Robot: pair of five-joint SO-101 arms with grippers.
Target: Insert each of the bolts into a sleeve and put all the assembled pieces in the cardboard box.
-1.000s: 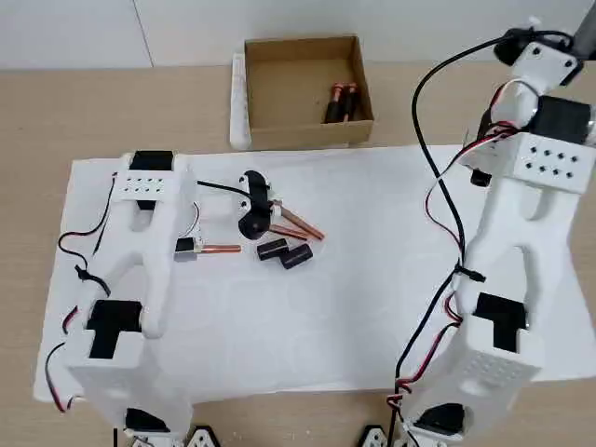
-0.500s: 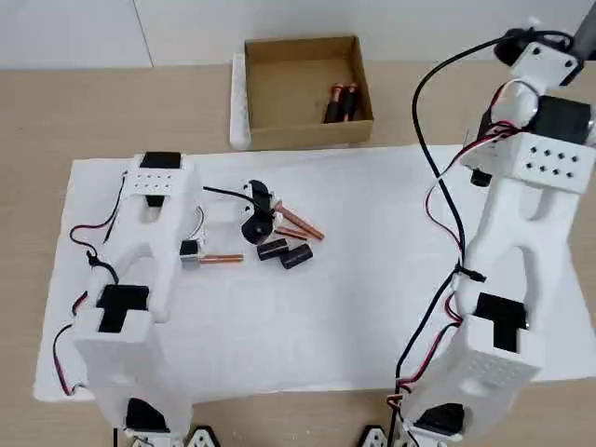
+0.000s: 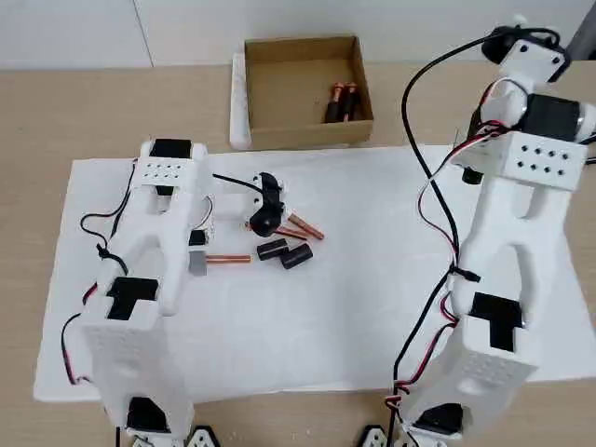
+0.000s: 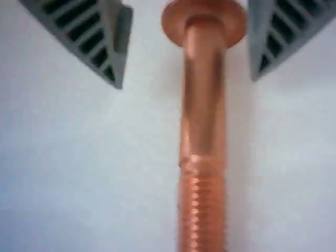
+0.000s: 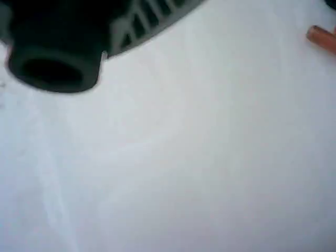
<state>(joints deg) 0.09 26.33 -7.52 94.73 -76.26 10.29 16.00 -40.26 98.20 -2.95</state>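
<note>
**Left pincer open around a bolt, right pincer holds a sleeve**

The left pincer (image 4: pixel 187 68) is low over the white sheet (image 3: pixel 372 298). Its two gray fingers (image 4: pixel 100 37) are spread wide. The flat head of a copper bolt (image 4: pixel 203 131) sits between the tips. One finger is very near the head, and the other has a gap beside it. The bolt lies flat on the sheet, and its screw end points away from the pincer.

The right pincer (image 5: pixel 100 44) holds a black sleeve (image 5: pixel 52 65) above the sheet. The round hole of the sleeve faces the camera. The right arm (image 3: pixel 521 214) stands well apart from the left arm (image 3: pixel 158 242).

Seen from above, two more black sleeves (image 3: pixel 284 252) lie side by side on the sheet. They are near the screw end of the bolt. Two more bolts (image 3: pixel 303 225) lie close together just past them, on the side toward the box.

The cardboard box (image 3: pixel 284 98) sits on the wooden table (image 3: pixel 37 112), just past the far edge of the sheet. Two finished pieces (image 3: pixel 340 101) lie side by side inside it, near its right wall. A white bar (image 3: pixel 240 102) lies against the left wall of the box.
</note>
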